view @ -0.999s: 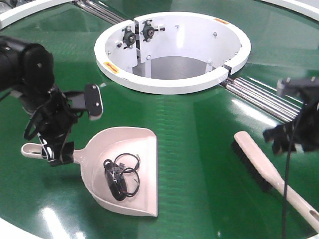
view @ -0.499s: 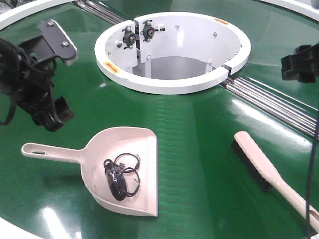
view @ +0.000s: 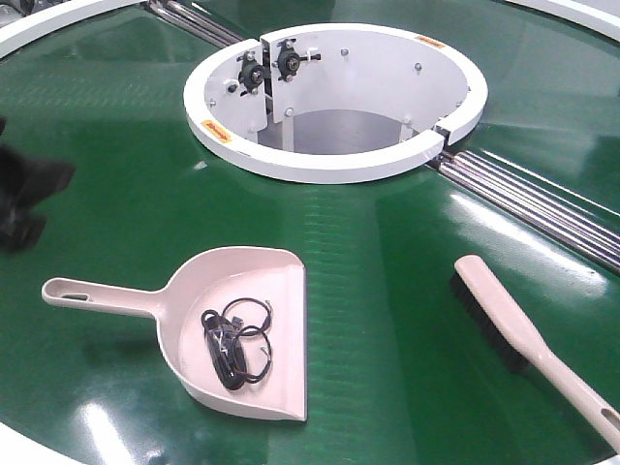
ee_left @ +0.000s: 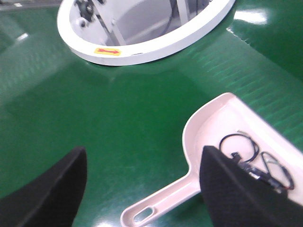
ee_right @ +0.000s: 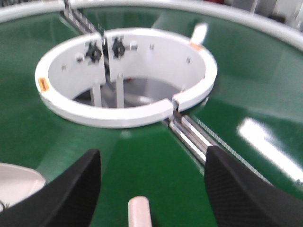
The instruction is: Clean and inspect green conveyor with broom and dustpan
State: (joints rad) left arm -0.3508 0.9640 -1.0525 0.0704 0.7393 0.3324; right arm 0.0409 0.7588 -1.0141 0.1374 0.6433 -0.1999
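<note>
Partly cropped, left gripper (ee_left: 142, 158) and right gripper (ee_right: 152, 156) gape wide; broom (view: 528, 341) end cropped.

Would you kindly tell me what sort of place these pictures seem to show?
Probably an industrial or sorting-line setting: a wide, glossy green conveyor, a large white ring opening set into it, and steel roller strips running out from the ring. A dustpan and broom lie on the belt.
</note>
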